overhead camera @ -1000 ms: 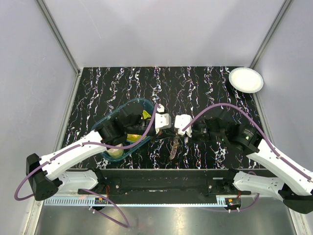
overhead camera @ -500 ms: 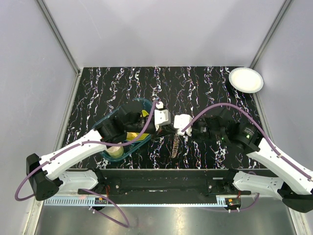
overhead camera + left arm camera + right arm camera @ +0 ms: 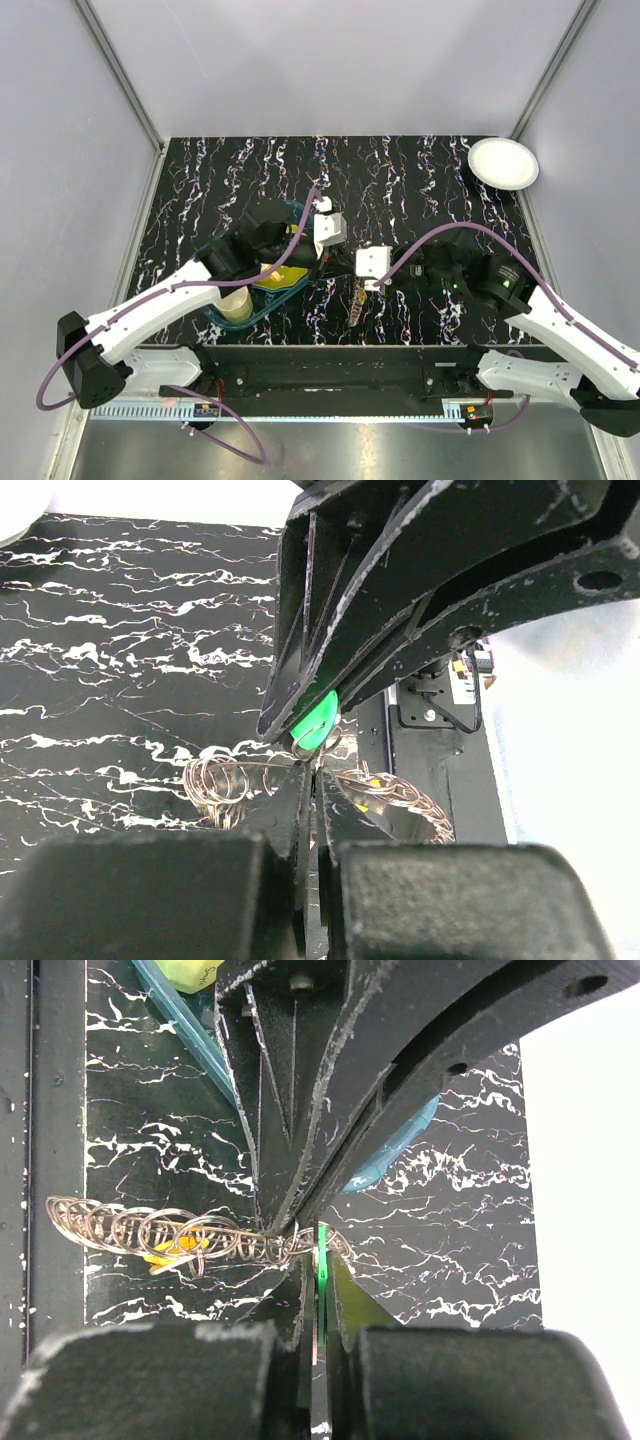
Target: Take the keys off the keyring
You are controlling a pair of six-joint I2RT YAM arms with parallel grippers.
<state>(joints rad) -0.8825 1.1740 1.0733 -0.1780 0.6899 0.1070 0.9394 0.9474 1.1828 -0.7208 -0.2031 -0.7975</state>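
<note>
The keyring [image 3: 358,300] hangs as a string of brownish-silver wire loops between my two grippers, high above the table's near middle. My left gripper [image 3: 343,270] is shut on a wire loop of the keyring [image 3: 215,780]; more loops [image 3: 400,798] trail to the right. My right gripper [image 3: 353,277] meets it tip to tip and is shut on a flat green key [image 3: 322,1248] that sits on the ring. In the right wrist view the keyring [image 3: 150,1230] stretches left, with a small yellow piece [image 3: 172,1250] among its loops. The green key [image 3: 318,722] also shows in the left wrist view.
A teal tray [image 3: 222,250] lies under the left arm, holding a yellow thing [image 3: 280,278] and a cream cup [image 3: 237,305]. A white plate [image 3: 503,162] sits at the far right corner. The black frame rail [image 3: 320,375] runs along the near edge.
The left wrist has swung a little toward the back and the right wrist has come nearer and leftward. Both stay shut, and the keyring still hangs between them.
</note>
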